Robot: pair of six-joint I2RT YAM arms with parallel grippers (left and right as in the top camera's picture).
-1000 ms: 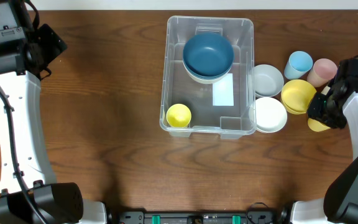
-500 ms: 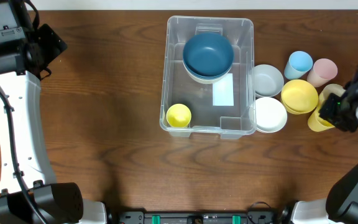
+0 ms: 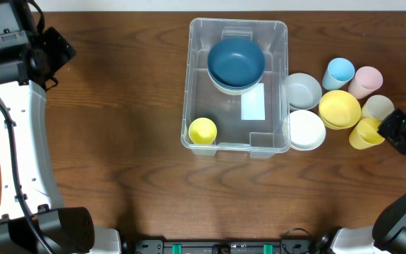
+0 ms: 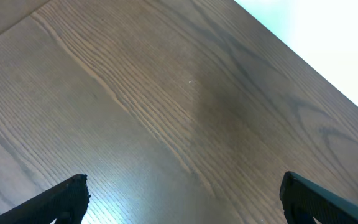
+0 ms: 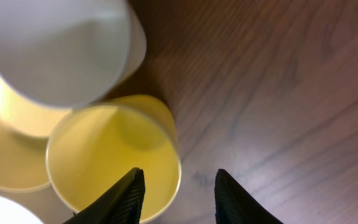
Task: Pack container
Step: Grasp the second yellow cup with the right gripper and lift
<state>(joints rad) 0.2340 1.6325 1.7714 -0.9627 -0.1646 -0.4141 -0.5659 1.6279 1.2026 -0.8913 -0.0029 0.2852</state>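
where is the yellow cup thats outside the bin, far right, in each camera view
overhead: the yellow cup sits at the far right, just below the cream cup.
left wrist: not in it; only the table shows.
right wrist: the yellow cup is at lower centre-left, seen from above into its mouth.
shared landmark: the cream cup, right beside it in both views.
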